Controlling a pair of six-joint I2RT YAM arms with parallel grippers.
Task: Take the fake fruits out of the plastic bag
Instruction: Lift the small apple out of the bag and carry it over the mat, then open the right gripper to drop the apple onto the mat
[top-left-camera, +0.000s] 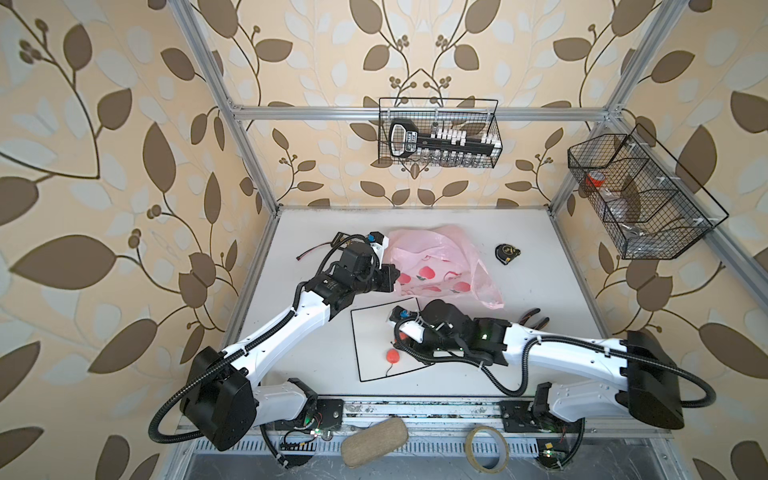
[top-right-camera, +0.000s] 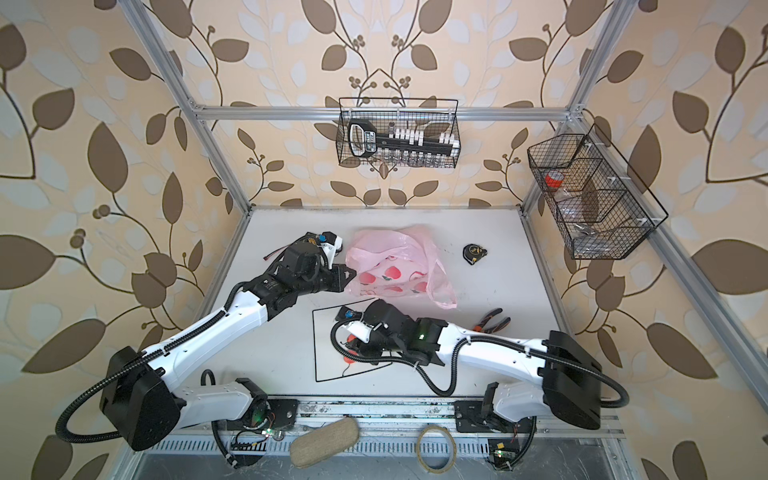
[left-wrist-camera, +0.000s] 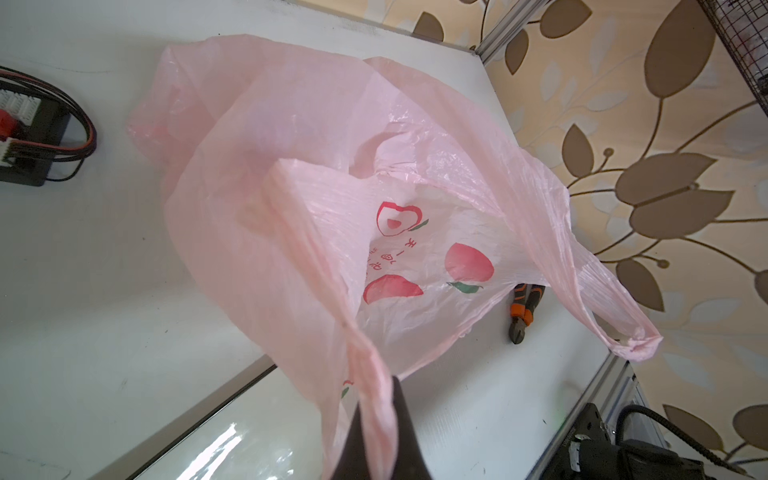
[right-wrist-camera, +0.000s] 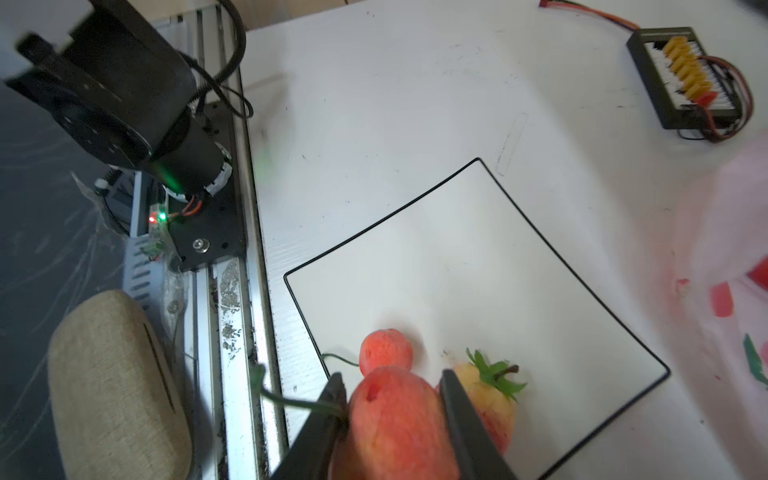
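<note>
Gripping, apparently, a red fruit (right-wrist-camera: 399, 424): right end effector (right-wrist-camera: 392, 377), wrist view only.

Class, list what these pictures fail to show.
- Left wrist view: folds of the plastic bag hide whether fruit remains inside.
- Right wrist view: the bottom edge cuts off the held fruit in the right pincer.
- Both top views: the right arm's wrist mostly covers that pincer.

2 top views look steeply down on the whole table (top-left-camera: 540, 270); wrist cameras sit close — left facing the plastic bag (left-wrist-camera: 311, 145), right the mat (right-wrist-camera: 478, 270) — both also seen overhead.
</note>
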